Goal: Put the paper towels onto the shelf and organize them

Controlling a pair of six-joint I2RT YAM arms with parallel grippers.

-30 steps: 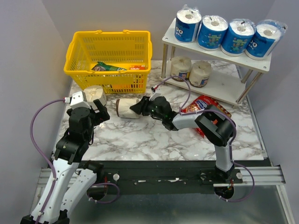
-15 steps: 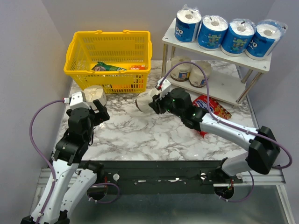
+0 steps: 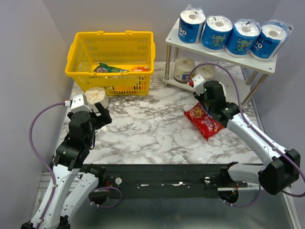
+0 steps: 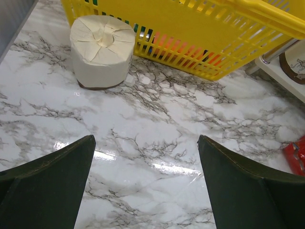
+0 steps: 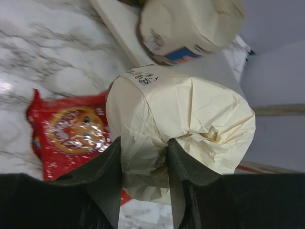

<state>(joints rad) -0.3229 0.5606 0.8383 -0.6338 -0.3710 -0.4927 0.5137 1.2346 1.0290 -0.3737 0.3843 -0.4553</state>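
Right hand clamped on cream held roll at lower tier of shelf, far right corner of counter, near shelved cream roll. Four blue-wrapped rolls on top tier. Left hand open, empty; loose cream roll upright by yellow basket, far left.

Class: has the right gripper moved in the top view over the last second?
Yes. The right gripper swung right, from in front of the basket to the shelf lower tier, holding a cream roll.
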